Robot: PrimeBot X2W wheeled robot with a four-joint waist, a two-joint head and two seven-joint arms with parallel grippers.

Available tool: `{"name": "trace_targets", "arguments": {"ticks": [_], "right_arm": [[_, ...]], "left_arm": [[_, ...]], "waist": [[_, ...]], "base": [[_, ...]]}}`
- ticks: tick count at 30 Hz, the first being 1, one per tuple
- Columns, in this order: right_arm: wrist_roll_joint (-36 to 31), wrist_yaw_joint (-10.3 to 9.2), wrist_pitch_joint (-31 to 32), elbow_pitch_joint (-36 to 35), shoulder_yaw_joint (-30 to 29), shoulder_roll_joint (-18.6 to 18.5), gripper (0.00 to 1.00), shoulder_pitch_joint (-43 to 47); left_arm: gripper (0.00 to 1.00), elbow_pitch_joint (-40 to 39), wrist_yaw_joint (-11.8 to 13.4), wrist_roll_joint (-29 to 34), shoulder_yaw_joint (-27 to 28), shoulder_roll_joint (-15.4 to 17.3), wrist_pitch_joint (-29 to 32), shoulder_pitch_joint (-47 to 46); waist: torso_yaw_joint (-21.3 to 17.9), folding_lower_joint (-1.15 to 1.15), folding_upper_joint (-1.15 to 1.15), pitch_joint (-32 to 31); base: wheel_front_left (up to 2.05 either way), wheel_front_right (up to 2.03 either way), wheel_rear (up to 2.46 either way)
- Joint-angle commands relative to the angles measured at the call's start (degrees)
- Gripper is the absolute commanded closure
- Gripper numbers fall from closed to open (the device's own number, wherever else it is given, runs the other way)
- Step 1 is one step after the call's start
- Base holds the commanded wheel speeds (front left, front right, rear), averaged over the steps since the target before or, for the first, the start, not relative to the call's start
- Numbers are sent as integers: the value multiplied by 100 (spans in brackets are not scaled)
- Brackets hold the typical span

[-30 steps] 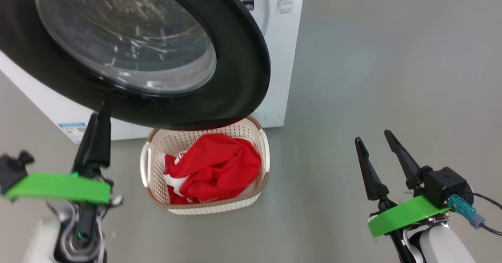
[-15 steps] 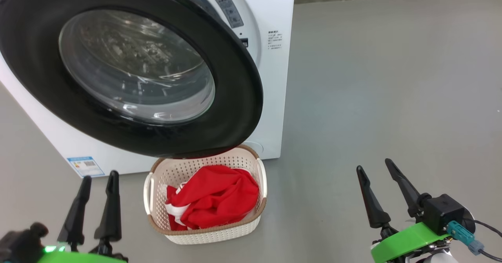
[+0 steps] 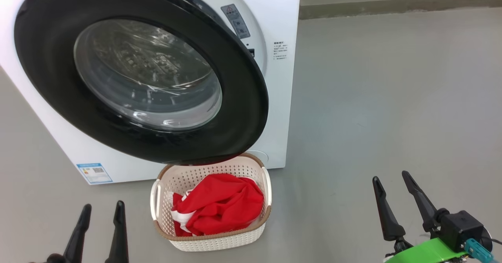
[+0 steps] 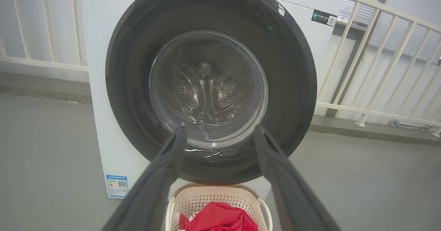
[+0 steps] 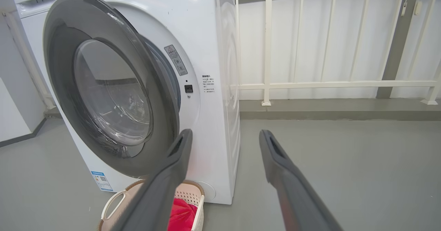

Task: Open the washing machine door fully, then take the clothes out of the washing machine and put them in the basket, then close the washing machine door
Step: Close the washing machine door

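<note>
**Left gripper moved away from the door, clothes in the basket**

Since one second ago the left gripper [image 3: 103,206] has moved away from the lower rim of the large round glossy black washing machine door [image 3: 243,98] to the lower left of the head view. That whole view has shifted as well, so the camera moved too. Its two long dark fingers stand wide apart and hold nothing. The right gripper [image 3: 390,176], at the lower right, is also wide and empty. The door stands ajar: in the right wrist view its free edge is away from the front of the big white washing machine [image 3: 282,98]. The bright red clothes with white stripes [image 3: 223,208] lie inside the small cream perforated plastic basket [image 3: 215,243]. It stands on the grey floor [image 3: 392,98], just under the door's lower edge.
</note>
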Motion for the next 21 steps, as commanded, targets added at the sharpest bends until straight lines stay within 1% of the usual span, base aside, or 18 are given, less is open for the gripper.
{"name": "trace_targets", "arguments": {"ticks": [1, 8, 12, 21], "right_arm": [[47, 28, -36, -206, 92, -38, 0, -46], [-11, 28, -36, -262, 131, -38, 0, 39], [-41, 28, -36, -249, 166, -38, 0, 57], [-108, 28, -36, -184, 180, -38, 0, 8]], "left_arm": [[0, -160, 15, 140, 280, 33, -68, -71], [0, -106, -138, 452, 430, -124, -68, 9], [0, -12, -252, 561, 464, -171, -68, -4], [0, 64, -416, 712, 502, -322, -68, -71]], "waist": [[33, 0, 0, -35], [72, 0, 0, -50], [84, 0, 0, -40], [143, 0, 0, 31]], "base": [[0, 0, 0], [0, 0, 0], [0, 0, 0], [0, 0, 0]]}}
